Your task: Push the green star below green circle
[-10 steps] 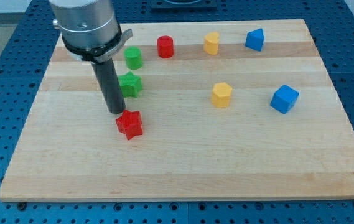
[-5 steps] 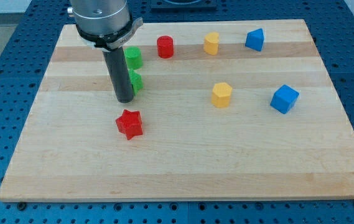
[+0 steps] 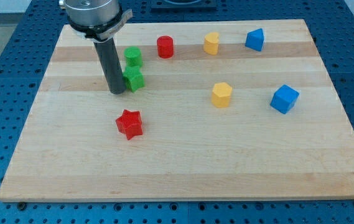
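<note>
The green star [image 3: 134,79] lies on the wooden board just below the green circle [image 3: 133,56], nearly touching it. My tip [image 3: 117,91] is at the star's left side, touching or almost touching it. The rod hides a little of the star's left edge. The arm's round housing stands above at the view's top left.
A red star [image 3: 129,124] lies below my tip. A red cylinder [image 3: 165,46], a yellow block [image 3: 211,43] and a blue block [image 3: 255,39] stand along the top. A yellow hexagon [image 3: 222,94] and a blue cube [image 3: 284,98] are at the right.
My tip has moved up from near the red star to the green star's left side. The green star sits slightly higher and to the right, closer under the green circle.
</note>
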Tool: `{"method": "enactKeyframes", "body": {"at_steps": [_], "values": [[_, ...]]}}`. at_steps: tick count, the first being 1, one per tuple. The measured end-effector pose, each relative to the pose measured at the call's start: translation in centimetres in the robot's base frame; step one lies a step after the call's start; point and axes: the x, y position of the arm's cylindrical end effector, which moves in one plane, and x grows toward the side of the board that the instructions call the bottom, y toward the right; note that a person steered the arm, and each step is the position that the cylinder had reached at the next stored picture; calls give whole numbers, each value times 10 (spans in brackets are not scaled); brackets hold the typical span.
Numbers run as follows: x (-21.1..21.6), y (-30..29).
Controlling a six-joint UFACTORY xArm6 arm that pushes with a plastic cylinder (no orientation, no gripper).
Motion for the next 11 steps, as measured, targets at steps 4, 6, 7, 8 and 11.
{"method": "enactKeyframes", "body": {"at_steps": [4, 6, 7, 8, 11], "values": [[1, 26], [14, 6], [22, -17], [5, -17], [0, 6]]}}
